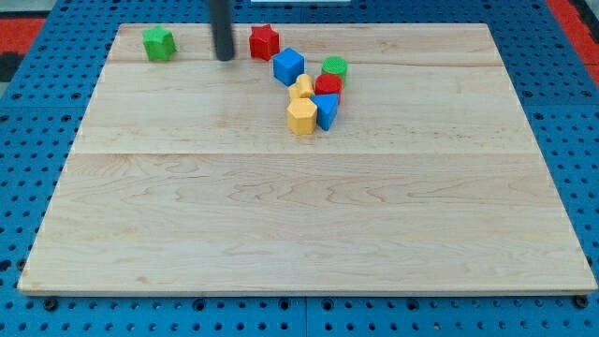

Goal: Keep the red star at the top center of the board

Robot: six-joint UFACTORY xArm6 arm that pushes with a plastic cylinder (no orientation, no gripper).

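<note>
Along the view's top edge of the board (309,234), slightly left of centre, sits the red star (264,41), close to the rim and nearly or just touching the blue cube. We judge this is already about where the task wants it, so the job now reads as holding position, not moving anything far. Our tip (225,58) stands just beside the star on the view's left, with a narrow gap of bare wood between them; we cannot tell from this single view whether it grazes the star, but it looks clear. The tool is a plain dark rod with nothing to open or close, and it holds nothing; it only meets the board. Further to the view's left, near the top corner, lies a green block (159,43), well apart from the tip. Below and to the view's right of the star is a tight cluster: a blue cube (288,65) nearest it, then a green cylinder (334,66), a red block (328,85), two yellow blocks (301,116) and a blue triangular block (327,109). Judgement: any push from the left would send the star toward the blue cube, so small moves are called for.
</note>
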